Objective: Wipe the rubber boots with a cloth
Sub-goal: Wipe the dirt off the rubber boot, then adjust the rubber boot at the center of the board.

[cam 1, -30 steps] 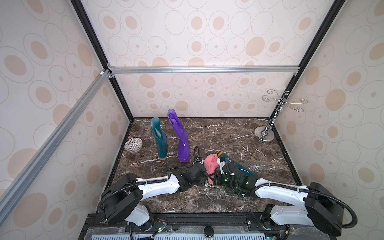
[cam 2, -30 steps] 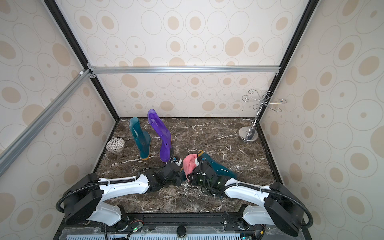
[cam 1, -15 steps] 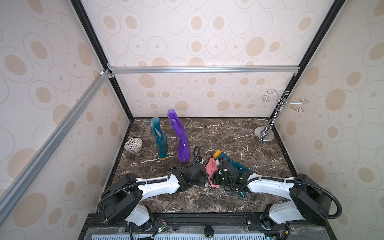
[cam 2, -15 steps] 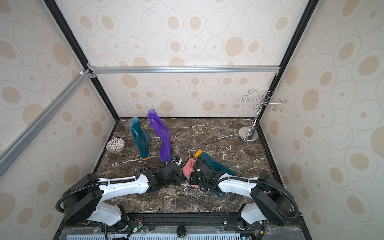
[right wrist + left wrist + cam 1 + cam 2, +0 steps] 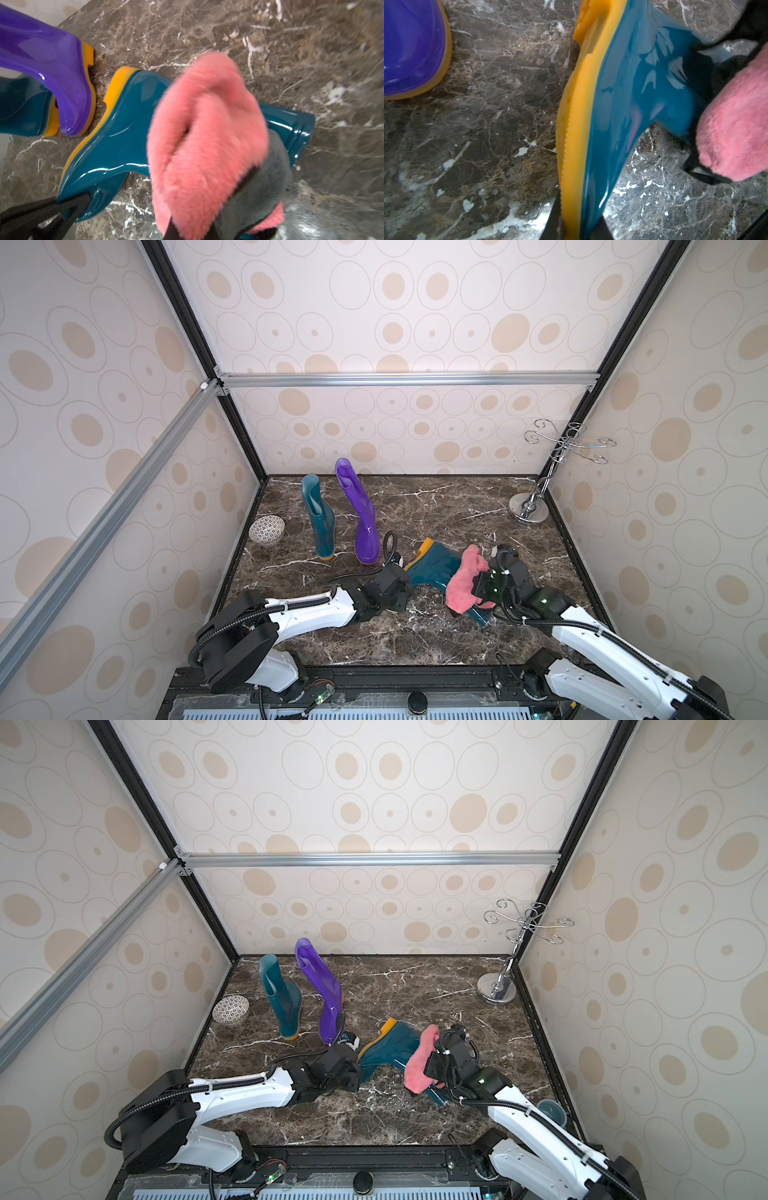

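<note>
Grips the toe of a glossy dark teal rubber boot with the left gripper, jaws clamped on either side of the yellow-orange treaded sole. Has that boot lying on its side toward the front of the dark brown marble surface, shaft running off toward the right arm.

Holds a fluffy pink terry cloth with a dark grey edge in the right gripper, clenched tight on a bunched fold. Drapes the cloth across the lying boot's shaft, between ankle and cuff, touching the glossy rubber, with the cuff end showing beyond it in the right wrist view.

Behind and to the left, standing on their soles side by side and apart from the lying boot: a second dark teal rubber boot and a glossy purple rubber boot, the purple one nearer the lying boot's heel.

Further left, by the wall, a small patterned round bowl. In the far right corner, a chrome wire stand on a round base.
</note>
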Controlling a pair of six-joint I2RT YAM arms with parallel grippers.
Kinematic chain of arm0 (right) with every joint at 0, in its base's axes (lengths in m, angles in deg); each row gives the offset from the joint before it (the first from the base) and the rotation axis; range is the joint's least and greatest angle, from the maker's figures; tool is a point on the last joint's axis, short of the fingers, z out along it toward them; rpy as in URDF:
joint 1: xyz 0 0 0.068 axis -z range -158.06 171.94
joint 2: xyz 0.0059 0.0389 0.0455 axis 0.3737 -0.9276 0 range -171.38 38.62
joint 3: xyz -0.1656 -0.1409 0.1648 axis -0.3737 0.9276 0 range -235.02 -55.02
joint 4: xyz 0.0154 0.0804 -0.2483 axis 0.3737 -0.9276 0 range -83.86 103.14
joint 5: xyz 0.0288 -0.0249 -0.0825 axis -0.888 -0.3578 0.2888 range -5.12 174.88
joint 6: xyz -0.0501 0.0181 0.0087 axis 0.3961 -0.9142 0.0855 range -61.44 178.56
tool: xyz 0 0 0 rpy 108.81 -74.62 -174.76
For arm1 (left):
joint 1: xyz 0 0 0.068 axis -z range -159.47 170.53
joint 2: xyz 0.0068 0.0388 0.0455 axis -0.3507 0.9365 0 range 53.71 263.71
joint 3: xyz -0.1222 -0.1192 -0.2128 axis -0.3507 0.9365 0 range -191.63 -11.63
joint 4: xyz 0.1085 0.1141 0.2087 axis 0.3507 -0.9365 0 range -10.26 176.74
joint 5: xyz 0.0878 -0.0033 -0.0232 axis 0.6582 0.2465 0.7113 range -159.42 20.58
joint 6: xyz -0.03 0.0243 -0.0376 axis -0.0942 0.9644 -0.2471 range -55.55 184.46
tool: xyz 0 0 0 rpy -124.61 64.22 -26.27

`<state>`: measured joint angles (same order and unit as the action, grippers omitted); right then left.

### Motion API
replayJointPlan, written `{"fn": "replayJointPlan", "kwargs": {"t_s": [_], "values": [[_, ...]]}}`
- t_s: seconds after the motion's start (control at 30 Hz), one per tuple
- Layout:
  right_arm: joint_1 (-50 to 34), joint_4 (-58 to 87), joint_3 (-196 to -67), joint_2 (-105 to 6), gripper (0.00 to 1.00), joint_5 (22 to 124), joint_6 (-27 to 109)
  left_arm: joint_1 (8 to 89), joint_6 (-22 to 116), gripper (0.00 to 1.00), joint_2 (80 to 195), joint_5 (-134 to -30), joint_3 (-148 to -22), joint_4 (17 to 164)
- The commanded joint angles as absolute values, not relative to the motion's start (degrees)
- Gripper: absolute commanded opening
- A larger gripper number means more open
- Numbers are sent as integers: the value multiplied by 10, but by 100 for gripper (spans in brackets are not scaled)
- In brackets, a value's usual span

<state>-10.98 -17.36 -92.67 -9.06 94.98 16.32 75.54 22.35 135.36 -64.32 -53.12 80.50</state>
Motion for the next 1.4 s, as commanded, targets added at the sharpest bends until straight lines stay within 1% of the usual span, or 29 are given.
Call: {"fn": "replayJointPlan", "kwargs": {"t_s": [0.0,0.17,0.33,0.37,0.43,0.63,0.77,0.9,0.97,1.07,1.17,1.3,1.37], "values": [[-107,-262,-1019,-65,0,969,240,752,230,0,1344,-671,-587,815],[-107,-353,-1145,-73,0,1002,282,754,178,0,1346,-758,-616,831],[-107,-378,-1223,-46,0,1044,317,756,118,0,1359,-847,-651,855],[-107,-384,-1239,-46,0,1047,323,757,102,0,1357,-858,-651,868],[-107,-392,-1267,-46,0,1048,335,761,100,0,1352,-848,-667,862],[-107,-385,-1286,-36,0,1026,343,773,196,0,1363,-698,-764,722],[-107,-380,-1282,-16,0,1035,351,776,273,0,1396,-554,-822,635],[-107,-378,-1292,8,0,1050,360,779,352,0,1421,-424,-890,599],[-107,-379,-1305,20,0,1057,366,779,414,0,1429,-365,-931,604],[-107,-391,-1328,27,0,1065,372,780,531,0,1429,-295,-965,649],[-107,-406,-1347,36,0,1085,375,787,662,0,1418,-261,-968,733],[-107,-414,-1366,56,0,1110,380,817,862,0,1402,-203,-925,907],[-107,-413,-1373,66,0,1120,385,835,995,0,1399,-184,-863,1055]]}}
